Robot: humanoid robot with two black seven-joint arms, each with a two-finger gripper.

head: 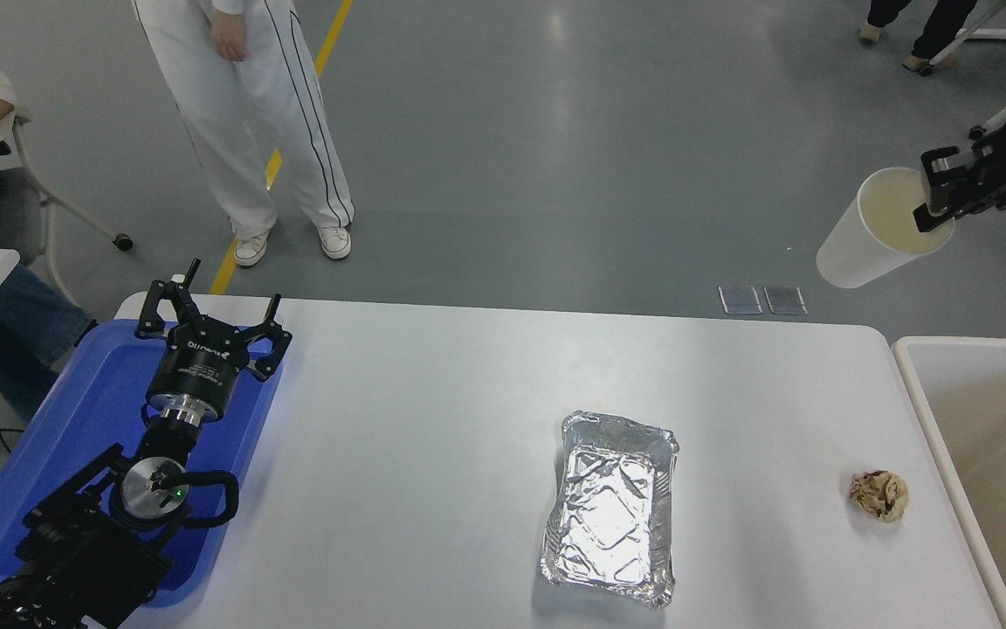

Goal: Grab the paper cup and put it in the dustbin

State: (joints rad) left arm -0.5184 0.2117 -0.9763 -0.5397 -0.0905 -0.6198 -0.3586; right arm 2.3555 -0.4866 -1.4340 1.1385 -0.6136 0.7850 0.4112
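Observation:
The white paper cup (871,234) hangs tilted high in the air at the upper right, beyond the table's far right corner. My right gripper (934,196) is shut on its rim, one finger inside the cream-white mouth. The dustbin (913,384), with its thick off-white rim and beige inner walls, stands beside the table's right edge, below and slightly right of the cup. My left gripper (210,314) is parked open over the blue tray at the lower left.
A crinkled silver foil tray (612,507) lies at the table's centre right. A crumpled brown paper ball (879,494) sits near the right edge. A blue tray (75,419) lies at the left. A person in white trousers (250,131) stands beyond the far edge.

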